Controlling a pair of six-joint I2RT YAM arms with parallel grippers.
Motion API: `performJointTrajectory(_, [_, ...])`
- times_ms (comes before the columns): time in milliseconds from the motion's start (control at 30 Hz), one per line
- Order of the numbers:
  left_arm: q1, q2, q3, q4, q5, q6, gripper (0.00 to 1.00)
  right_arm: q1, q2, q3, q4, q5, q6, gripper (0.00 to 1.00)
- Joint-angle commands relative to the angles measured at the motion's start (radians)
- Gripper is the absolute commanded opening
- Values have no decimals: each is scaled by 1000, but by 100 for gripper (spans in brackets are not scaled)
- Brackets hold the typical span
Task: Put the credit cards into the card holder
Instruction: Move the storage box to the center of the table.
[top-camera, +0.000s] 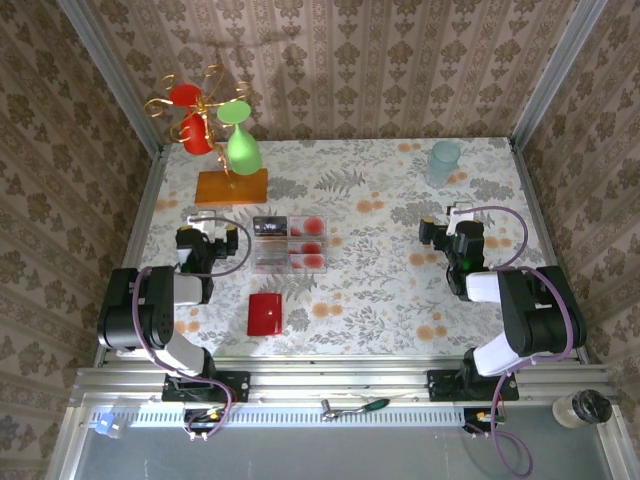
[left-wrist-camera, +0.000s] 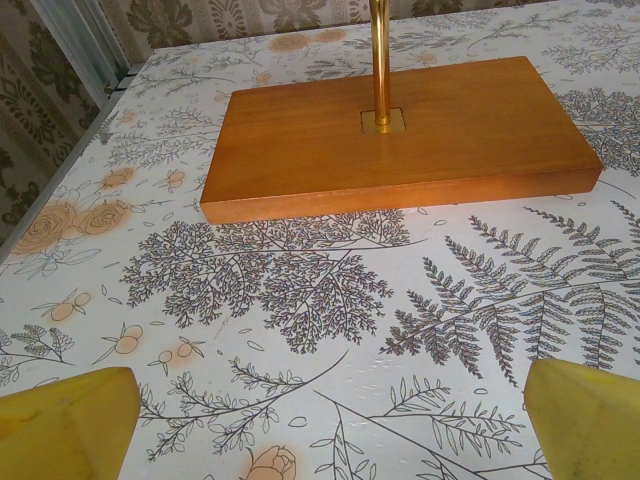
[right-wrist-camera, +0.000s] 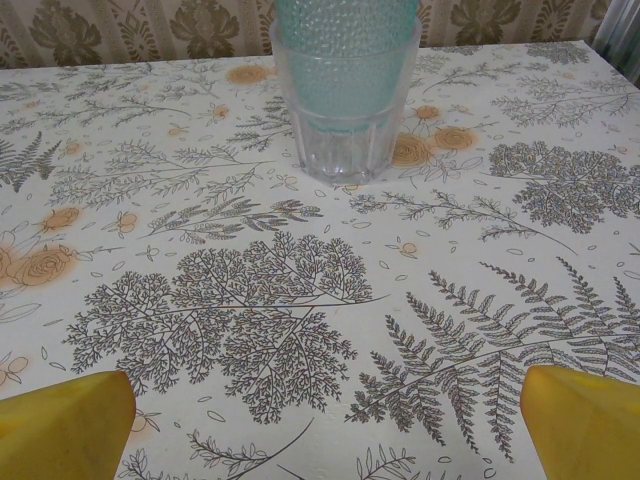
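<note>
- L gripper (left-wrist-camera: 320, 425): fingers (left-wrist-camera: 62, 428) wide apart, nothing btwn them; I see it low over the table (left-wrist-camera: 300, 300), facing a wooden base (left-wrist-camera: 400, 130)
- R gripper (right-wrist-camera: 320, 425): fingers wide apart too, empty; facing stacked plastic cups (right-wrist-camera: 345, 100)
- cards (top-camera: 311, 247): one black, rest whitish w/ red blotch; all lying in clear tray (top-camera: 256, 264), mid-table
- card holder (top-camera: 265, 314): red, flat on table; near side of tray, not touching it; closer to L arm

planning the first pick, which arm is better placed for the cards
Left: left claw sits open beside the tray holding the credit cards; right claw is far off, facing the cups.
</note>
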Motion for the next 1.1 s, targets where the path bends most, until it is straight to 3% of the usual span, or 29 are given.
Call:
performJointTrajectory(0, [4, -3, 20, 4, 18, 0, 100, 3, 4, 0, 19, -9, -13, 100])
performJointTrajectory(633, [6, -5, 18, 9, 21, -2, 100, -3, 3, 1, 20, -27, -13, 100])
performJointTrajectory(733, [6, -44, 26, -39, -7, -18, 100, 4, -75, 67, -158, -69, -40, 100])
performJointTrajectory(867, [20, -138, 90, -230, -45, -48, 100, 5, -211, 193, -441, -12, 18, 100])
performJointTrajectory(967, [21, -207, 124, -333, -96, -68, 100, 3, -257, 321, -654, 23, 167, 100])
performJointTrajectory(1067, [21, -299, 176, -492, -155, -157, 100, -14, -275, 436, -910, 157, 494, 100])
